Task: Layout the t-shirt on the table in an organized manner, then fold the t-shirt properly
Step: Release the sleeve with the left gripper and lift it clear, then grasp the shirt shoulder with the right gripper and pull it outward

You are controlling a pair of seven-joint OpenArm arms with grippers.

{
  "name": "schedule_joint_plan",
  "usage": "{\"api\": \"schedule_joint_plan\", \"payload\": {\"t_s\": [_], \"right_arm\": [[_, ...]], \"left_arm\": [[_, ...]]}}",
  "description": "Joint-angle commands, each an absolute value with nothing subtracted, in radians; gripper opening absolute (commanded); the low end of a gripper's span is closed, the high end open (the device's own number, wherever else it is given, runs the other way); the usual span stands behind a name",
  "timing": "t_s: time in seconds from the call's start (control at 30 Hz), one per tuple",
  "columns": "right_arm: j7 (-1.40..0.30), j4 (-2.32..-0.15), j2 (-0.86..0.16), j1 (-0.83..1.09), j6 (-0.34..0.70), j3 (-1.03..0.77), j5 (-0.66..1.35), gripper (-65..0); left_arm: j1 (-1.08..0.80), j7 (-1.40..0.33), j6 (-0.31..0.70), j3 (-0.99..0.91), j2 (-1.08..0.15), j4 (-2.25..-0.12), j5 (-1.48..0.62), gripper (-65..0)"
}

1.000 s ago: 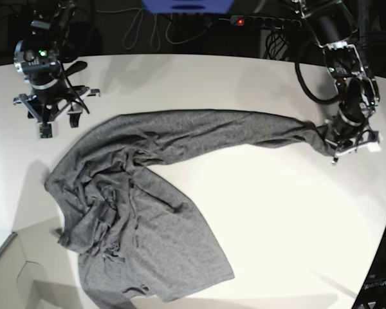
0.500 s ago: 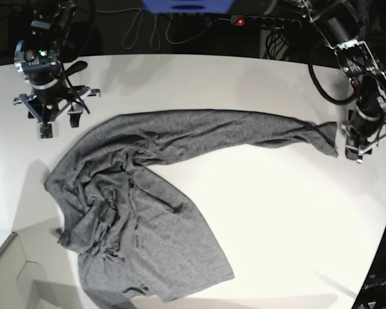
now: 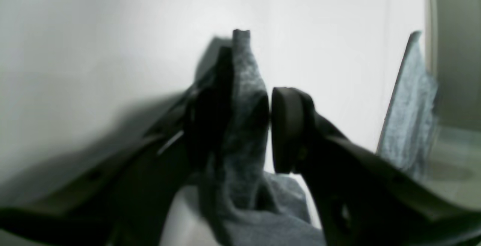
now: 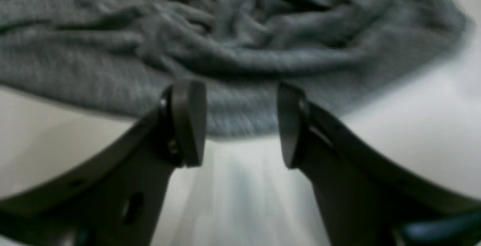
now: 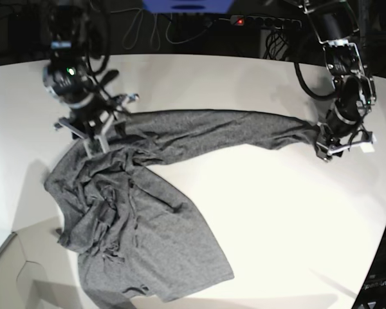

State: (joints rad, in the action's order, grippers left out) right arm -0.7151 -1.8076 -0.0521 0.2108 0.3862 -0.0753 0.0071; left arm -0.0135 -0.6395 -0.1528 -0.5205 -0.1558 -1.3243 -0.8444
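We see the t-shirt point(image 5: 141, 212) bunched at the table's point(image 5: 276, 212) near left, one sleeve point(image 5: 244, 129) running right into the left gripper point(image 3: 266, 126), which is part open around its cuff, while the right gripper point(image 4: 240, 126) hovers spread and empty over the shoulder folds.

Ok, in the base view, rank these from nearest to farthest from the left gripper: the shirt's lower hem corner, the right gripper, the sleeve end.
From the left gripper, at that view's right side:
1. sleeve end: right at it, between its jaws.
2. hem corner: low in the view, near centre.
3. right gripper: far across, over the shirt's upper left.
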Motion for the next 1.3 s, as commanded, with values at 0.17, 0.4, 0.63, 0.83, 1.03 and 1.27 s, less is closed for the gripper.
{"api": "schedule_joint_plan", "payload": {"t_s": [0.17,0.4,0.63,0.83,1.03,1.27], "right_arm": [[-0.702,-1.653,-0.058,0.111,0.384,-0.079,0.001,-34.4],[-0.700,-1.609,-0.085,0.188,0.383,-0.087,-0.001,-34.4],[-0.668,-1.612,-0.116,0.321,0.383,-0.130,-0.001,-34.4],[-0.608,-1.704,-0.116,0.441,0.383,-0.151,-0.001,-34.4],[-0.616,-1.937,-0.090,0.487,0.383,-0.200,-0.001,-34.3],[-0.618,-1.883,-0.073,0.294,0.383,-0.229,-0.001,-34.0]], "left_arm": [[0.025,-0.636,-0.153,-0.516,-0.159,-1.299,-0.786,-39.8],[0.025,-0.638,-0.153,-0.518,-0.170,-1.365,-0.789,-39.8],[0.047,-0.638,-0.153,-0.512,-0.160,-1.491,-0.789,-39.7],[0.136,-0.638,-0.153,-0.509,-0.156,-1.425,-0.788,-39.7],[0.183,-0.638,-0.153,-0.509,-0.137,-1.340,-0.788,-39.7],[0.197,-0.638,-0.153,-0.455,-0.120,-1.334,-0.779,-39.7]]}}
